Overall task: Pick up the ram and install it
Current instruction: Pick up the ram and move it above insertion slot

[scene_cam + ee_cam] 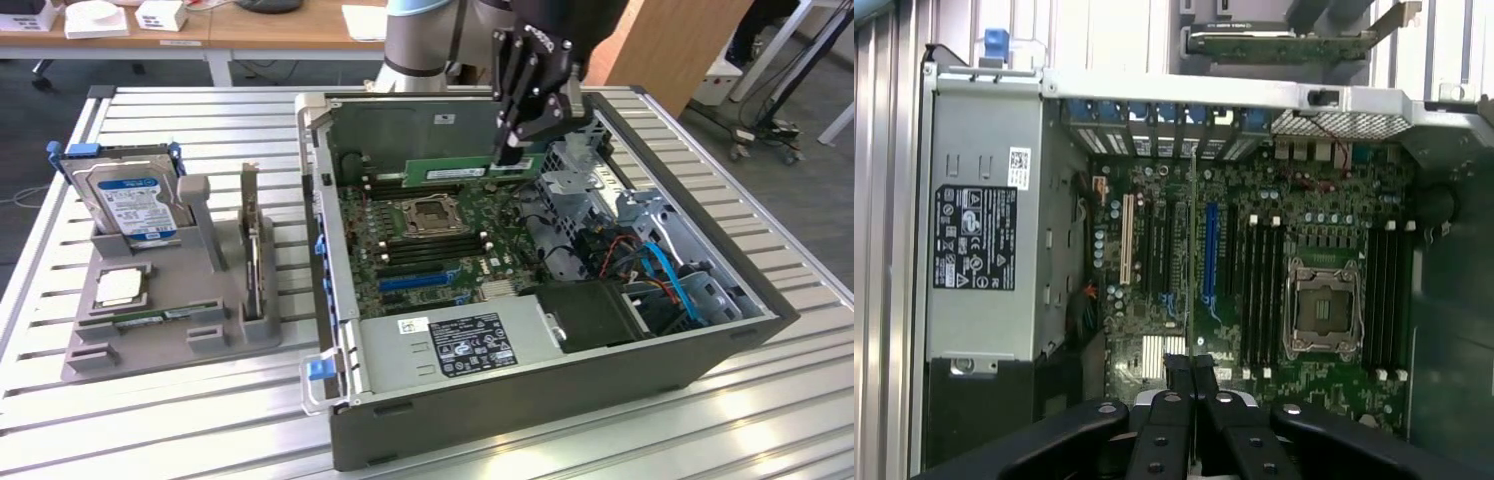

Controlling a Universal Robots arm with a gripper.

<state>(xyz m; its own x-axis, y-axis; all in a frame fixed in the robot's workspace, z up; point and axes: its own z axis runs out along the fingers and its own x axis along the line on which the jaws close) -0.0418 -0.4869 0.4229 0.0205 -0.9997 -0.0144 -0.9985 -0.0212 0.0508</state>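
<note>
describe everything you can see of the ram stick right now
The ram is a long, narrow green circuit-board stick with a pale label near its middle. It stands on its long edge, roughly level, inside the open computer case, over the motherboard just beyond the CPU socket. The hand is shut on its end toward the exterior view's right. Whether it touches a slot cannot be told.

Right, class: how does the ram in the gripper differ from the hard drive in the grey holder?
The ram is a thin green stick; the hard drive is a broad silver block with a blue label. The ram is held in the jaws over the motherboard; the hard drive stands in the grey holder. Both are computer parts.
</note>
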